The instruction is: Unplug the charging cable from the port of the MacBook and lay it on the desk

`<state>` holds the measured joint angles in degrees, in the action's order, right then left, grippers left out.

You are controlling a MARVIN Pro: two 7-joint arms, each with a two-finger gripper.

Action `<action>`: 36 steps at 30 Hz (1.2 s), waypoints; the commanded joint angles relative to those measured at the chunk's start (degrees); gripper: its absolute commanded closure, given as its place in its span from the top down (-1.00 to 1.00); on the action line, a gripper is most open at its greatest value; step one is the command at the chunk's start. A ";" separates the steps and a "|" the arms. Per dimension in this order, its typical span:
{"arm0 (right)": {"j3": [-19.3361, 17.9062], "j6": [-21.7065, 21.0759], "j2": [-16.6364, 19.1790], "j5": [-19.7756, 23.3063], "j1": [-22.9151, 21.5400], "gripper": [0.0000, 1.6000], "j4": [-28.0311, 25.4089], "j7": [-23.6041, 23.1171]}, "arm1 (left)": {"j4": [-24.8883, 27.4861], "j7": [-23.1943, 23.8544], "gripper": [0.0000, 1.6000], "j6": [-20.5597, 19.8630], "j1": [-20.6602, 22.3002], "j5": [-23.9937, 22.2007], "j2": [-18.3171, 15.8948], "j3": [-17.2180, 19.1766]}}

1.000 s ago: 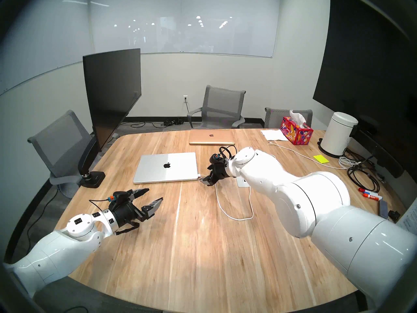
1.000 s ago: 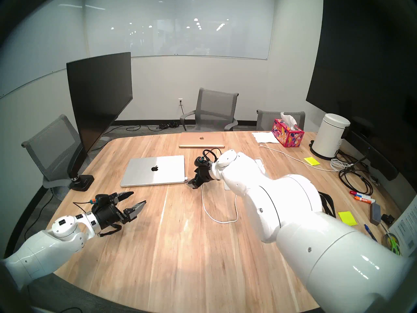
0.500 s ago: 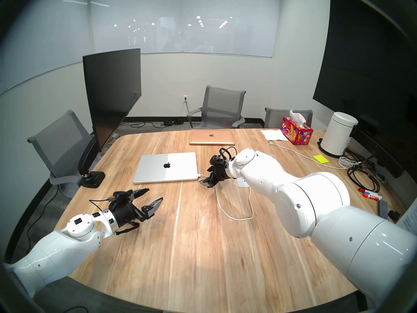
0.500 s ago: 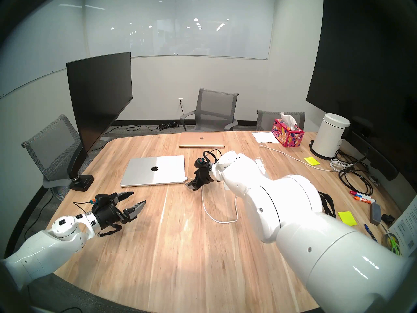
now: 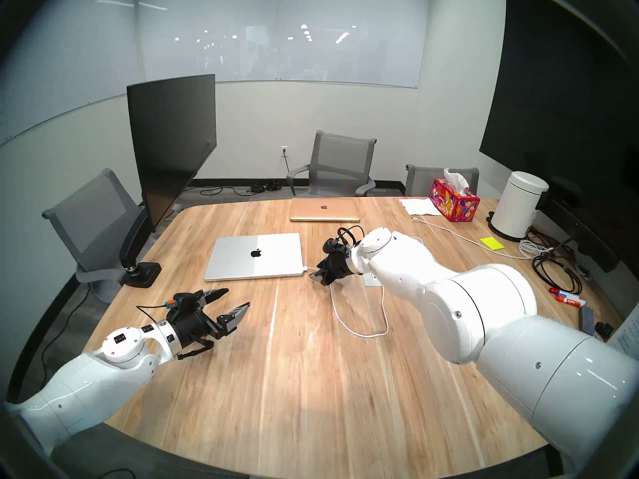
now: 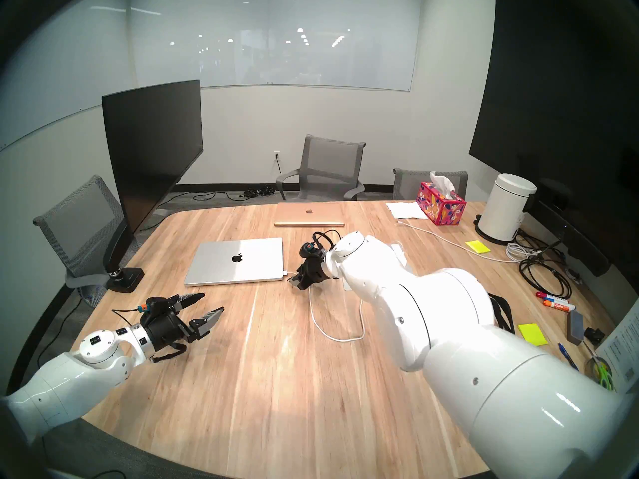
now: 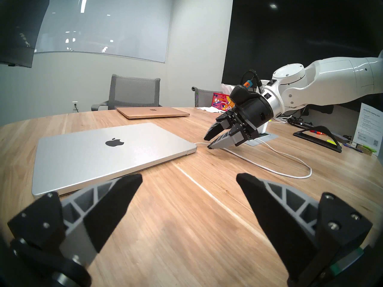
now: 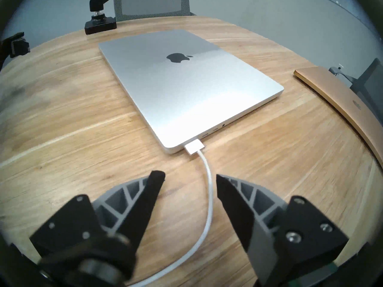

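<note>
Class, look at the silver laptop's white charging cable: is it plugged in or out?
Plugged in. The charging cable's white plug sits flush against the MacBook's side edge.

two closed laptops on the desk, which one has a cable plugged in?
The silver MacBook, nearer the robot: the white charging cable plugs into its side edge. The smaller gold laptop at the far edge shows no cable attached.
</note>
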<state>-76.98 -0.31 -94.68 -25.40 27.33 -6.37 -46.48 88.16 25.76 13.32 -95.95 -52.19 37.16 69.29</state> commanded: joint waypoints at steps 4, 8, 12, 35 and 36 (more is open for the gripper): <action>-0.63 -0.43 0.18 0.39 -0.91 0.58 -0.65 -0.66 | 0.47 -0.05 1.00 0.55 0.27 -0.01 0.04 0.37; -0.96 -0.88 0.24 0.41 -0.80 0.73 -0.60 -1.02 | 0.47 -0.05 1.00 0.55 0.28 -0.02 0.03 0.36; -1.54 -1.42 0.31 0.64 -0.72 0.78 -0.59 -1.51 | 0.47 -0.05 1.00 0.54 0.29 -0.02 0.03 0.35; -4.52 -4.85 0.09 1.17 -0.28 0.60 -0.75 -1.71 | 0.45 -0.05 1.00 0.51 0.35 -0.08 -0.03 0.26; -4.60 -4.93 0.08 1.13 -0.25 0.47 -0.78 -1.66 | 0.45 -0.05 1.00 0.51 0.35 -0.08 -0.03 0.26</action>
<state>-80.91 -5.19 -94.42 -24.92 27.87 -6.35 -48.47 88.16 25.75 13.32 -95.89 -52.26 37.09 69.17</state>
